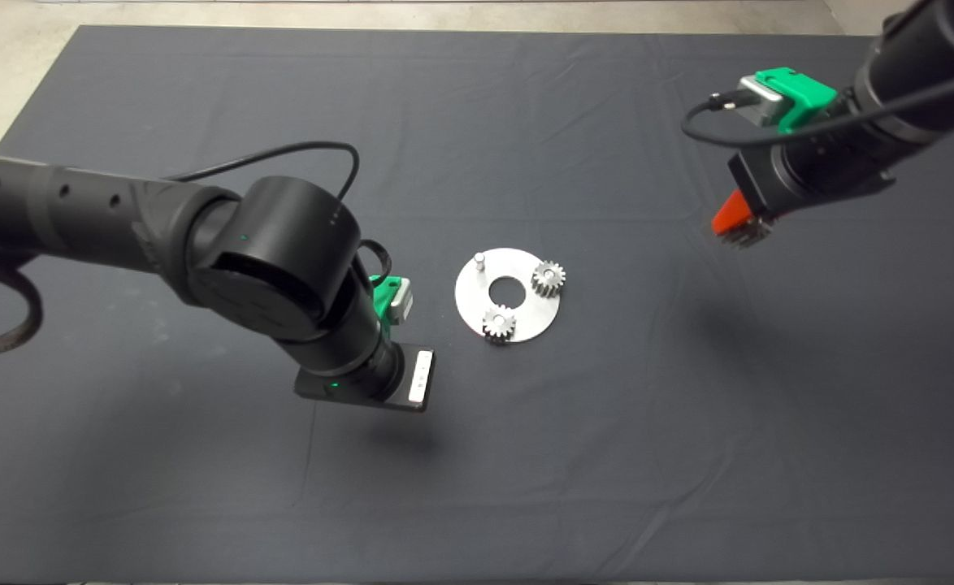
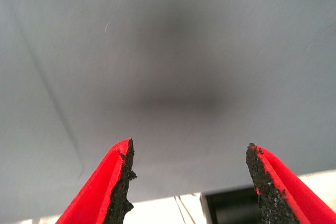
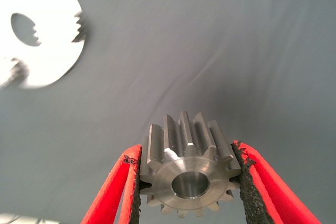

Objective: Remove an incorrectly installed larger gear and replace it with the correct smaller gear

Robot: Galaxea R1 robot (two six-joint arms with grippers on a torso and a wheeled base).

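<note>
- Between the pads of the right gripper [image 3: 185,148] sits a bright steel gear [image 3: 184,178], clamped across its toothed flanks. Both pads touch the teeth.
- We judge this to be the smaller gear, since a pin stands bare for it. There is nothing beside it to compare, so we hold that loosely.
- Its bore faces the right wrist camera, so its axis runs roughly along the fingers, not across them.
- In the head view the right gripper [image 1: 739,229] hangs above the mat [image 1: 607,487], well apart from the round plate [image 1: 526,325]. The plate lies toward the mat's centre from it.
- The plate carries two small gears, one [image 1: 548,278] on its far side and one [image 1: 497,323] at its near edge. One pin [image 1: 480,261] stands bare.
- The left gripper [image 2: 189,150] is spread wide and holds nothing, with only bare mat in front of it. Its arm stands just beside the plate and is much the nearer of the two.
- We cannot find the larger gear lying loose in any view. It may be hidden under the left arm.
- Judgement: the removal looks done, and the held gear has yet to be set onto the plate. The bare pin awaits its replacement, which must meet the pin with its bore upright.
</note>
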